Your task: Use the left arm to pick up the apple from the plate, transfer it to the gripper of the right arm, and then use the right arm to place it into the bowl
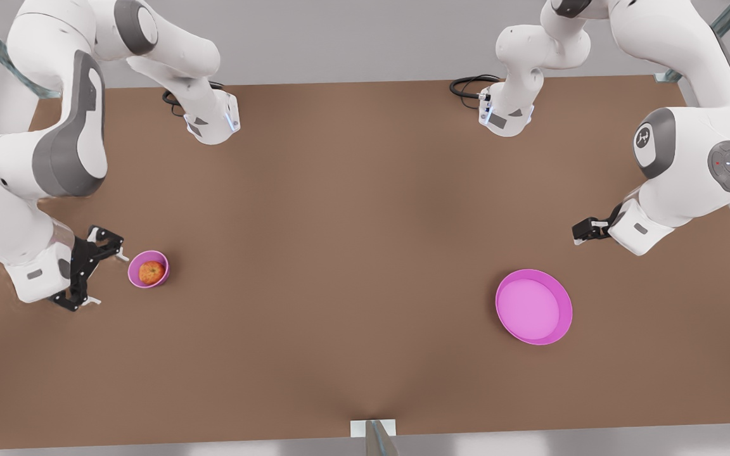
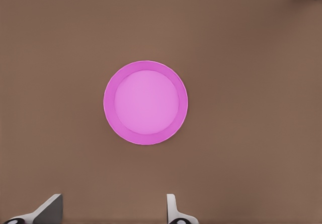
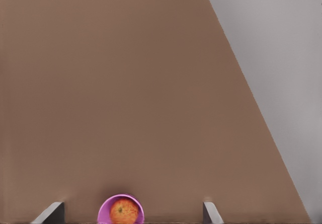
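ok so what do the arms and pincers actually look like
Both arms are white rounded shells with dark grey joint caps. Black cables loop at each base. The right pincer, by the bowl, is a black frame with pale tips; the left pincer, beyond the plate, is black too.

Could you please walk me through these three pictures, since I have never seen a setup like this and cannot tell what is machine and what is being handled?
These are simulator renders of two white robot arms at a brown table. The front view looks down on everything. Each of the other two pictures comes from a camera on one arm's wrist.

The right gripper, at the front view's left, is open beside the small pink bowl, which holds the apple. Its wrist view shows the bowl between its fingertips.

The left gripper, at the front view's right, is near the wide pink plate, which has nothing on it. Its wrist camera looks down on the plate, fingers open. Neither gripper holds anything.
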Robot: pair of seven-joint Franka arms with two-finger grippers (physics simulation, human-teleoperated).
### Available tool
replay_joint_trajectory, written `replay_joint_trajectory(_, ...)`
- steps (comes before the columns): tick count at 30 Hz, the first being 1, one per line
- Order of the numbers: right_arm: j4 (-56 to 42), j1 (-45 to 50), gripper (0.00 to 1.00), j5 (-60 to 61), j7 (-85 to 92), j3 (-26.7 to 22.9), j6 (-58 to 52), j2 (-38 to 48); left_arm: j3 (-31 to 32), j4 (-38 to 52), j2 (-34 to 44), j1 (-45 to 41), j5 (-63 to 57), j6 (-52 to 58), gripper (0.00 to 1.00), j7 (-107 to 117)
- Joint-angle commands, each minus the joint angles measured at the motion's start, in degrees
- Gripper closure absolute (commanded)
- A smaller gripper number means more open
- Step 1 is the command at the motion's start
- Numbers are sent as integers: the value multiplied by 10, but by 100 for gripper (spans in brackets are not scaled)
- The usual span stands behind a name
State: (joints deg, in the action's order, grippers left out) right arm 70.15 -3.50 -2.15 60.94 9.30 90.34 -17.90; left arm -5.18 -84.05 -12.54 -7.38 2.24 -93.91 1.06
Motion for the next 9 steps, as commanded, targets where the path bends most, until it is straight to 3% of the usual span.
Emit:
replay_joint_trajectory(1,100,16,0,-65,-615,-3,-27,88,0,0,1,0,0,0,0,21)
replay_joint_trajectory(2,197,12,0,-42,-617,-15,32,150,0,0,1,0,0,0,0,21)
replay_joint_trajectory(3,212,13,0,-15,-627,-32,39,157,0,0,1,0,0,0,0,21)
replay_joint_trajectory(9,156,4,0,21,-680,-33,30,107,0,2,1,1,0,0,0,25)
